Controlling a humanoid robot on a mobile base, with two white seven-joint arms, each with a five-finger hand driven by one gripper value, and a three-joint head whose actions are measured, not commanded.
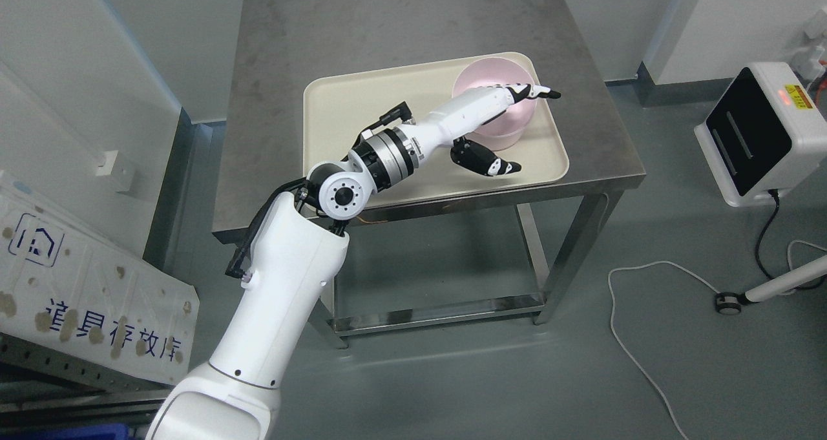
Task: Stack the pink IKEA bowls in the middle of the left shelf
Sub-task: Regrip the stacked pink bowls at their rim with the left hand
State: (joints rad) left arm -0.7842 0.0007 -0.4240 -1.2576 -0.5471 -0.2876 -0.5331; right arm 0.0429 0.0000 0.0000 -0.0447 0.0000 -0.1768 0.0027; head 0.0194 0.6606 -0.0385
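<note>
Left hand spread over the pink bowl, grip not yet made

Head view: the left hand (497, 126) reaches across the cream tray (362, 110) on the steel worktop (284, 59), its fingers (539, 92) stretched apart over the rim of the pink bowl (510, 78) and the thumb hanging below, beside the bowl's near wall, closed on nothing. The bowl sits directly under the fingers, at the tray's far right corner. Likely risks: a shallow pinch on the smooth wall could let the bowl slip or tip, and a sideways push could slide it against the tray lip beneath the fingers. The right arm is out of view.
</note>
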